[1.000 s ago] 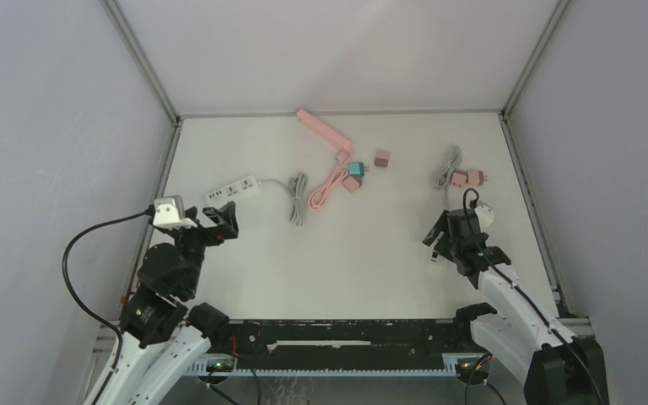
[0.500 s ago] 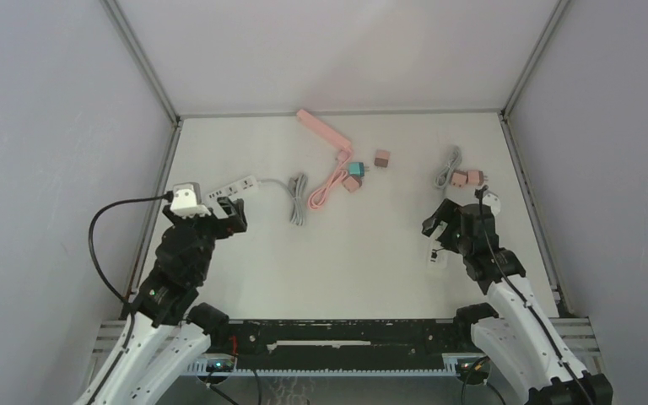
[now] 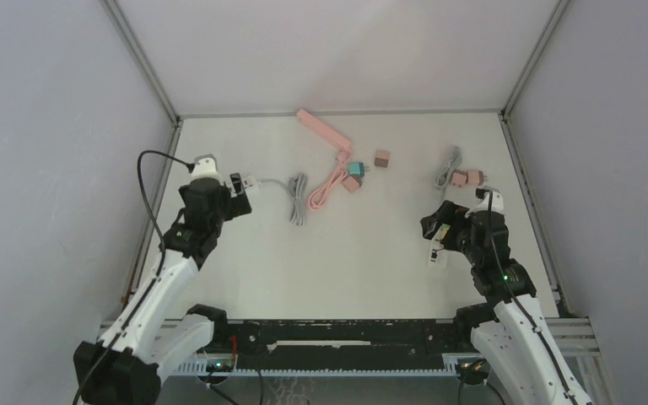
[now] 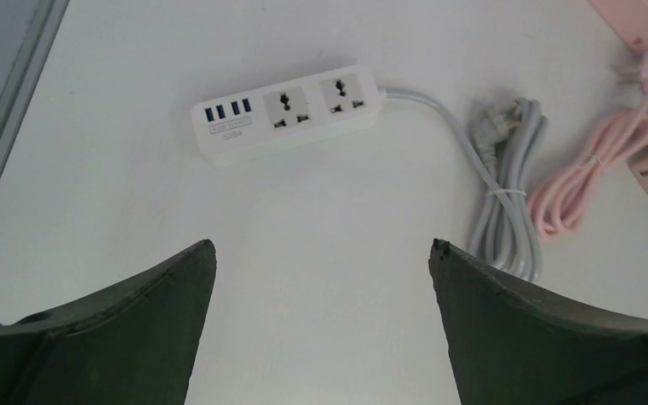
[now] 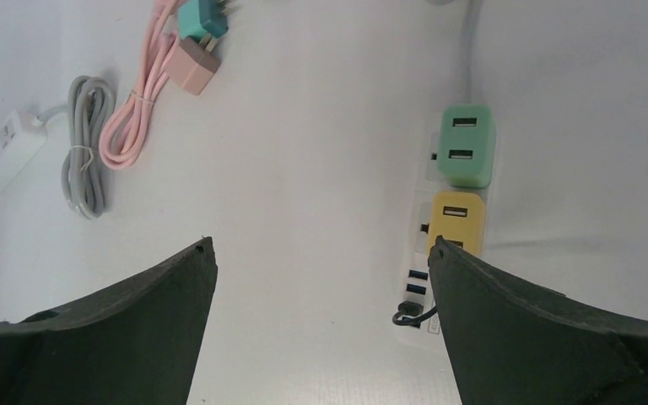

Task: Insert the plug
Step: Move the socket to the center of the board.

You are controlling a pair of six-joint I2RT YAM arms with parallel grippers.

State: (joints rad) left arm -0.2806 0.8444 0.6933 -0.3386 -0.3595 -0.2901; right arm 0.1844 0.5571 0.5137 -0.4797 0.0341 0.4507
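**Both my pincers spread wide, nothing in either**

My left pincer (image 4: 321, 246) hangs with its jaws apart over the white strip (image 4: 287, 112). That strip has two sockets and four small ports, and its grey cable (image 4: 506, 211) is coiled beside it. My right pincer (image 5: 321, 243) is just as wide apart above a second white strip (image 5: 413, 283).

I count three strips, the third being the pink strip (image 3: 325, 131) at the back. I count seven plug blocks. A green block (image 5: 466, 145) and a yellow block (image 5: 454, 221) are seated in the second strip. Five lie loose: the teal plug (image 5: 205, 17), a pink block (image 5: 192, 66) touching it, a brown cube (image 3: 381, 158), and two pinkish ones (image 3: 466, 178) side by side.

The table (image 3: 346, 261) is matte white, walled by pale grey panels in a metal frame.

The teal plug is small and boxy, lying mid-table by the pink cable (image 5: 139, 114), well apart from both pincers.
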